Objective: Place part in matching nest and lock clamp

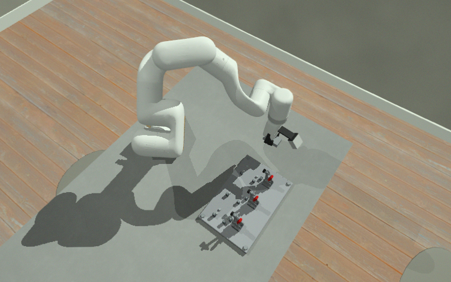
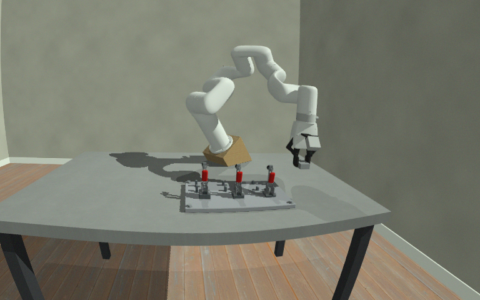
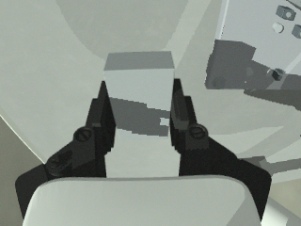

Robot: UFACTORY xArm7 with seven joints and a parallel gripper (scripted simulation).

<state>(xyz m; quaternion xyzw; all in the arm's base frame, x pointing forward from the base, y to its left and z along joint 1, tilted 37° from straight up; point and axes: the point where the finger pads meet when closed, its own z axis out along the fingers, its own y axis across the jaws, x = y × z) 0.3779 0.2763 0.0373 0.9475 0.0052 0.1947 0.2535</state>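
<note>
My gripper (image 1: 275,138) (image 2: 302,160) (image 3: 141,93) is shut on the grey block-shaped part (image 1: 276,141) (image 2: 304,165) (image 3: 141,80), with one finger on each side of it. It holds the part above the table, beyond the fixture plate's right end in the exterior view. The fixture plate (image 1: 252,233) (image 2: 235,205) (image 3: 242,24) carries three nests. Their clamps have red handles (image 1: 271,178) (image 1: 255,198) (image 1: 239,220) (image 2: 271,177) (image 2: 239,177) (image 2: 204,175). All three clamp bars look raised, with their dark tips high. The part's underside is hidden.
The grey table (image 1: 172,241) (image 2: 86,208) bears the plate and the arm's wooden base (image 2: 237,150). Small blocks and pads stand on the plate at each clamp, and bolts sit at its corners. The arm's shadow covers part of the plate.
</note>
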